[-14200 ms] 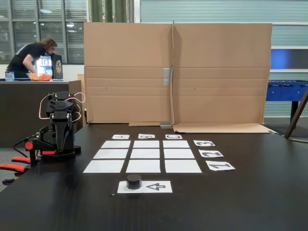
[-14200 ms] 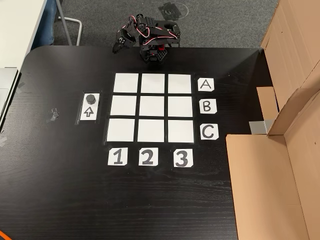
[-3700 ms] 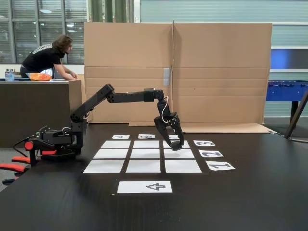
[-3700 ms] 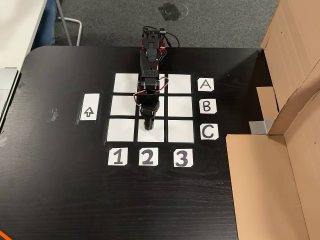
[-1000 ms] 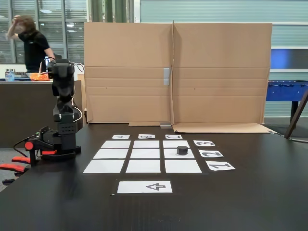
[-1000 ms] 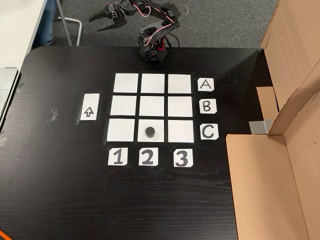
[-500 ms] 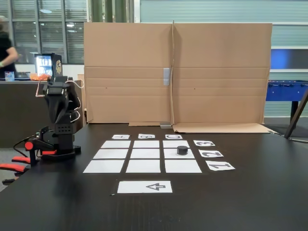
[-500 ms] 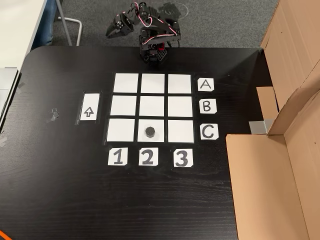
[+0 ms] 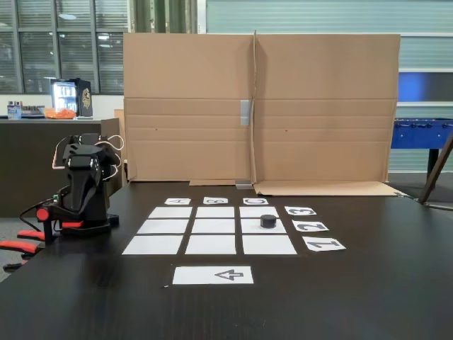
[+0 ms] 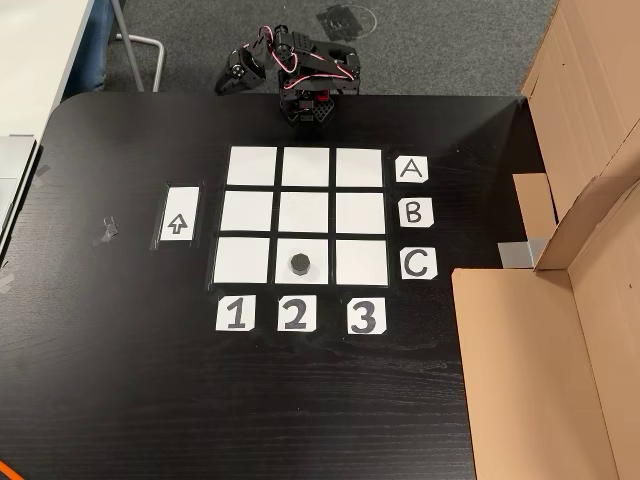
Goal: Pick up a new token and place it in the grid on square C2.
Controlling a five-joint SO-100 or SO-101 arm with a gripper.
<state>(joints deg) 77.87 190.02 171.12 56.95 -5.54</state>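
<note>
Over on the left of the eye-level fixed view the arm (image 9: 83, 190) sits folded down on its base at the counter (image 9: 368, 283) edge, and from above it is tucked at the top edge of the dark surface, with the jaws (image 10: 232, 78) poking out to the left past the rim; whether they are parted or pressed together I cannot tell, they are too small and dark, though nothing shows between them. Moving right in the top-down fixed view, the arrow sheet (image 10: 179, 213) lies bare beside the grid (image 10: 251, 165), just apart from its left column. Then the grid itself, nine white rectangles, and there is the token (image 10: 299, 264), standing upright near the middle of square C2 (image 10: 313, 247), bottom row, centre column, in line with the "2" card (image 10: 294, 314) below and the "C" card (image 10: 417, 264) out to the right. In the eye-level fixed view the token (image 9: 267, 221) reads as a small black stub on the right-hand column, middle row. Farther right, folded cardboard (image 10: 560, 300) covers the counter corner
</note>
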